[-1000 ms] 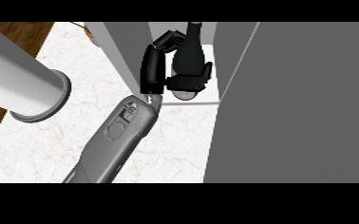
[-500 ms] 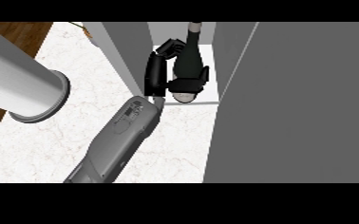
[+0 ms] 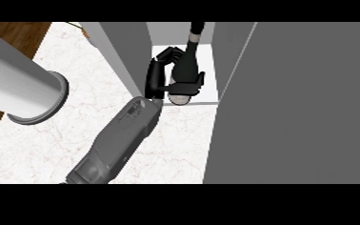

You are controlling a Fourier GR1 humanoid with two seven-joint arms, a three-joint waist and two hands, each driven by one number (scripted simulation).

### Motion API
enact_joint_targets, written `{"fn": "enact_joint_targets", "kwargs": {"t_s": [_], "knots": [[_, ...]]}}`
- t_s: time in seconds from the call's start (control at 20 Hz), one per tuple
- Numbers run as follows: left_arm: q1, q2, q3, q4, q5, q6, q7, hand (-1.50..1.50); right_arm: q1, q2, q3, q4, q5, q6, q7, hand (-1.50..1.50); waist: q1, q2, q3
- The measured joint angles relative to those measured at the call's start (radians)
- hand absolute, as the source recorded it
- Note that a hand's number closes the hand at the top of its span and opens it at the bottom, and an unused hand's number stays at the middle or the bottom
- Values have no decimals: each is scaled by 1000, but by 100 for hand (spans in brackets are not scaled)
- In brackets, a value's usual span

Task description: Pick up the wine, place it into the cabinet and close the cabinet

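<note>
The dark wine bottle (image 3: 190, 59) sits in the cabinet's opening, its neck pointing up and its pale base down. My left hand (image 3: 156, 74) is shut on the bottle, with the fingers curled round its body from the left. The grey left forearm comes up from the lower edge. The cabinet (image 3: 125, 52) shows a grey left wall and a pale inner floor. Its open door (image 3: 288, 124) fills the view's right side. My right hand is out of sight; a thick grey cylinder stands at the left.
White marbled counter (image 3: 63, 143) spreads below and left of the cabinet. A strip of brown wood (image 3: 21, 33) shows at the top left. The bottle has narrow room between the cabinet's left wall and the door.
The left forearm has swung slightly to the right. The bottle and the hand on it have moved lower in the cabinet's opening.
</note>
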Motion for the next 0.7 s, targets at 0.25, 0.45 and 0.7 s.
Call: {"fn": "enact_joint_targets", "kwargs": {"t_s": [0.25, 0.45, 0.7], "knots": [[-29, 0, 30, 108, 38, -12, -94, 150, 8, -15, -33, 6, -17, 24, -7, -150, -6, 2, 0], [-44, 0, 57, 164, 88, -37, -159, 150, 7, -5, -22, 10, -22, 26, -11, -150, -7, 3, 0], [-90, 0, 110, 236, 161, -76, -196, 150, -13, -2, -25, 12, -33, 21, -4, -150, -19, 5, -1]]}}
